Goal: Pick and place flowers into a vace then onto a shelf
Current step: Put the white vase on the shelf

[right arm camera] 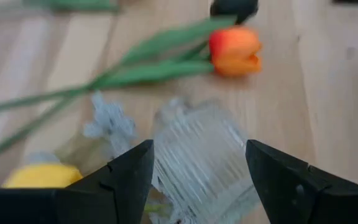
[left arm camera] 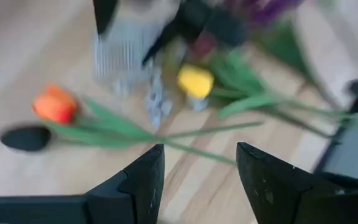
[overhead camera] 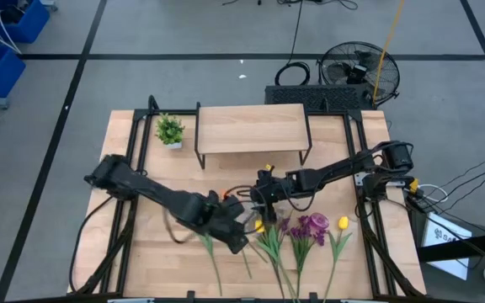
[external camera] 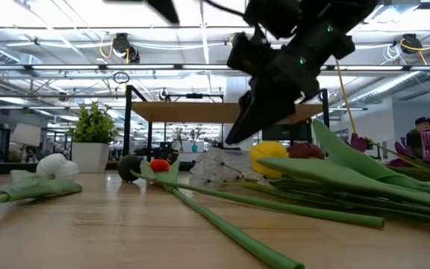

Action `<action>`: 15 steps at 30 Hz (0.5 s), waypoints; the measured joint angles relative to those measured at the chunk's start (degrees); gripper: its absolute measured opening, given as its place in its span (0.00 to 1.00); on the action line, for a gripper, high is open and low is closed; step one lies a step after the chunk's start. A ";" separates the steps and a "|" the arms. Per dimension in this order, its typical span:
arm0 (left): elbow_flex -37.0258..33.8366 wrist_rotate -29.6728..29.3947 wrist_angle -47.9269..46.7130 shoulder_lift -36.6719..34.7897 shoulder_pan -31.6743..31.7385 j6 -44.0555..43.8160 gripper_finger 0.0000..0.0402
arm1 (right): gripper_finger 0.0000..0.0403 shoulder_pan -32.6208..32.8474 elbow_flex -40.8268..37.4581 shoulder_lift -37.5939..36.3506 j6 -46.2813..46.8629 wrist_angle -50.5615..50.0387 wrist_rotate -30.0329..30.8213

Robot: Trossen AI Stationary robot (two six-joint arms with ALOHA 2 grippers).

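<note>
The flowers [overhead camera: 297, 231] are laid across the near half of the wooden table [overhead camera: 125, 252], blooms toward the middle and stems fanning toward the near edge. Among them an orange tulip [right arm camera: 235, 51], a yellow tulip [left arm camera: 195, 81], dark purple blooms [overhead camera: 312, 225] and a second yellow tulip [overhead camera: 343, 223] farther right can be made out; a white bloom [external camera: 56, 166] is seen lying at the left in the low view.

A ribbed clear glass vase [right arm camera: 201, 165] is seen lying on its side on the table, just beside the orange and yellow tulips. The right gripper [right arm camera: 199, 171] is held directly over this vase with its fingers spread on either side of it; whether the glass is touched cannot be told. The left gripper [left arm camera: 199, 165] is positioned just near-left of the same cluster, fingers parted with nothing between them, pointed at the tulips' green stems.

The shelf [overhead camera: 249, 128] stands at the far middle of the table, its top board bare. A small potted plant [overhead camera: 170, 130] is placed just to its left.
</note>
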 joint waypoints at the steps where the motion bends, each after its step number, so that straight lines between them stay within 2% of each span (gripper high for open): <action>1: -0.44 1.42 0.01 1.33 0.25 -0.41 0.51 | 0.61 0.00 0.01 -0.67 0.18 -0.39 0.04; 7: -0.85 3.16 0.33 8.12 2.53 0.71 0.51 | 0.61 0.48 0.04 -4.41 1.05 -1.67 0.26; 11: -0.85 -0.43 0.04 10.37 4.26 5.15 0.51 | 0.61 0.09 0.15 -6.50 5.12 -5.89 4.12; 15: -0.83 -3.87 -0.61 11.24 5.98 10.96 0.51 | 0.61 -1.32 0.11 -6.80 10.96 -11.17 4.50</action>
